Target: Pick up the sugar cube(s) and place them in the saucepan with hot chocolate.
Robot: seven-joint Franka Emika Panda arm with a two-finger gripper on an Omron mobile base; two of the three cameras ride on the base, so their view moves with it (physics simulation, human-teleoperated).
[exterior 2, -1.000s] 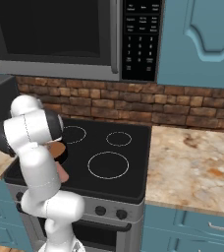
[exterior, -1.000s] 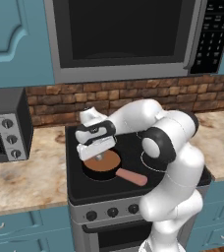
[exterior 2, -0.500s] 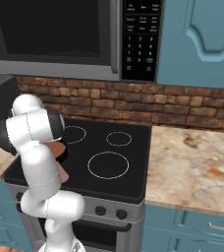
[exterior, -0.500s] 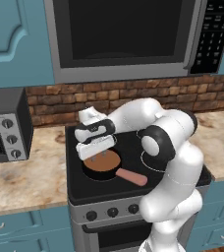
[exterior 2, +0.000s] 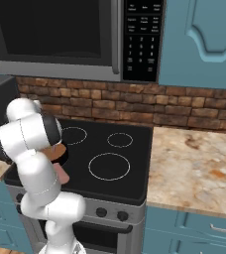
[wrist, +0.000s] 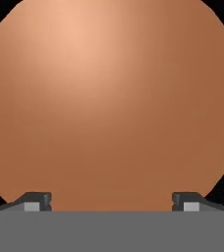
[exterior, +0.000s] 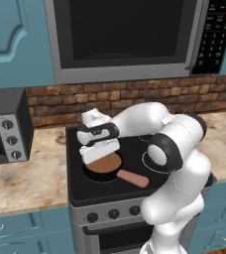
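Blue cabinets and a brick backsplash frame a black stovetop (exterior: 135, 186), with a toaster oven (exterior: 5, 126) seen at far left on the speckled counter (exterior: 30, 178). On the front left burner the saucepan with hot chocolate (exterior: 103, 165) is set, its pink handle (exterior: 133, 178) pointing right. Directly above it the gripper (wrist: 112, 202) is held, fingers spread wide with nothing between them. No sugar cube can be made out; the release step is judged done, so a lift clear is called for.
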